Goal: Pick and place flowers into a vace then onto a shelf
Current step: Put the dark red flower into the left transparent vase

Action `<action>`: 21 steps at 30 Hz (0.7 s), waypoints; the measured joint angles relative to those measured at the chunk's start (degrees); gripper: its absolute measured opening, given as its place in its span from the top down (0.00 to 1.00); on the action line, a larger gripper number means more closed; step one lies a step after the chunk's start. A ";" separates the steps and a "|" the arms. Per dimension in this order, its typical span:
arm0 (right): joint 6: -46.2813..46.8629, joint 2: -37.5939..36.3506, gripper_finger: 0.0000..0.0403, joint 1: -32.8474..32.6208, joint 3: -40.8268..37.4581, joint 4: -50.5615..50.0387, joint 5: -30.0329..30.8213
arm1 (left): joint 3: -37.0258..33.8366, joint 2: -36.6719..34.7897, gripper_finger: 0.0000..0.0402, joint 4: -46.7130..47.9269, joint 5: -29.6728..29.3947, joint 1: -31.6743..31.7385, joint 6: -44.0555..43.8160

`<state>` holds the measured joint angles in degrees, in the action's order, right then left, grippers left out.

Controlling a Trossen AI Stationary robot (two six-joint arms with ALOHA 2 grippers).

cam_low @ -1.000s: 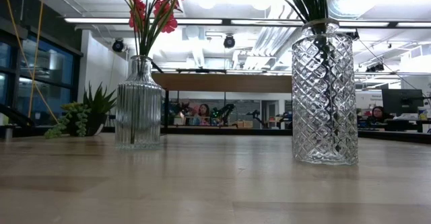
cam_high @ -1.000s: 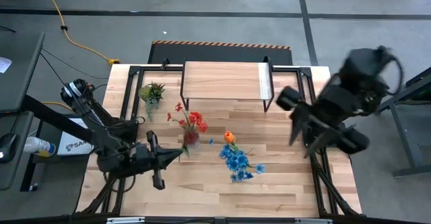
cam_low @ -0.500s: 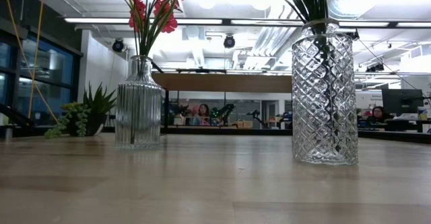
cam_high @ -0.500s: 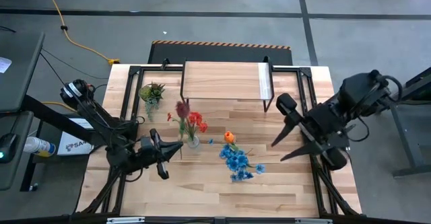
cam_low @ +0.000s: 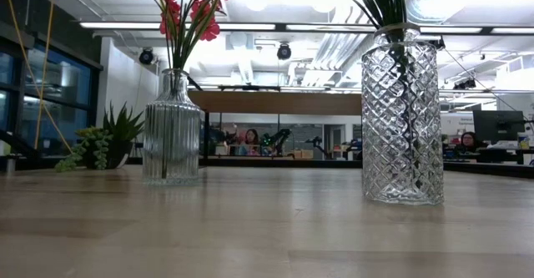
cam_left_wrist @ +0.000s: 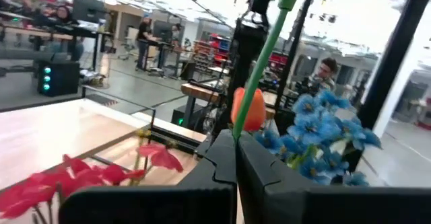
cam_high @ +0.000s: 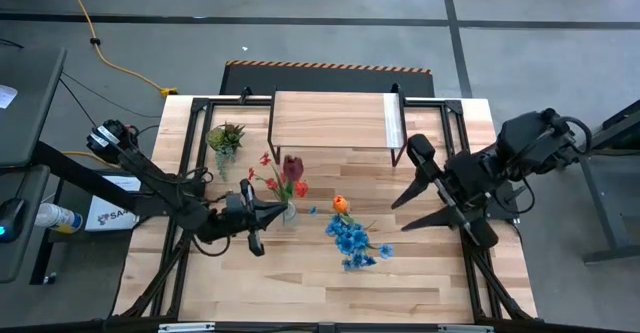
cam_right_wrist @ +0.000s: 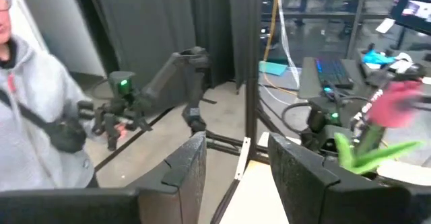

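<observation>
My left gripper (cam_high: 270, 212) is shut on a long green-stemmed flower whose dark pink bud (cam_high: 292, 166) shows above the red flowers (cam_high: 272, 180). Those stand in a ribbed glass vase (cam_low: 171, 128). A diamond-cut vase (cam_low: 400, 115) holds the blue flowers (cam_high: 355, 240) and the orange tulip (cam_high: 340, 204). The shelf (cam_high: 335, 120) stands at the table's far edge. My right gripper (cam_high: 399, 215) hangs open over the table's right part, pointing toward the vases, with nothing between its fingers (cam_right_wrist: 182, 167). My left gripper pinches the flower's green stem (cam_left_wrist: 250, 93) between its two shut fingers (cam_left_wrist: 222, 157). The fingers come about level from the table's left and lie across the stem. The stem rises tilted above the fingers, lifted clear; its lower end is hidden by the gripper.
A small spiky potted plant (cam_high: 226, 136) stands at the far left of the table. Black frame bars (cam_high: 195, 143) run along the table's sides. The bare wooden tabletop (cam_high: 300, 283) lies in front of the vases. A person in a grey hoodie (cam_right_wrist: 30, 123) shows beyond the table.
My left gripper has gone toward the table's right, to the ribbed vase, and a little down, carrying the flower; its bud now shows over the red flowers. My right gripper has swung round and now points toward the table's left.
</observation>
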<state>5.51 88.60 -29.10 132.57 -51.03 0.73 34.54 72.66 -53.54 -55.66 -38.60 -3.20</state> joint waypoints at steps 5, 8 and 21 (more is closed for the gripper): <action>1.10 0.67 0.62 0.00 0.00 1.74 0.29 | 0.00 1.57 0.93 1.53 0.29 -0.32 0.00; 1.10 0.87 0.62 -0.31 0.00 3.00 0.06 | 0.00 1.73 0.93 2.76 -3.58 -2.01 0.17; 0.86 2.44 0.62 -0.57 0.00 6.47 -0.06 | -2.74 1.75 0.93 5.60 -8.28 -5.28 -1.55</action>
<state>6.37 91.05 -29.67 132.57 -44.56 0.67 31.80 74.41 -47.94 -63.95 -43.88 -4.75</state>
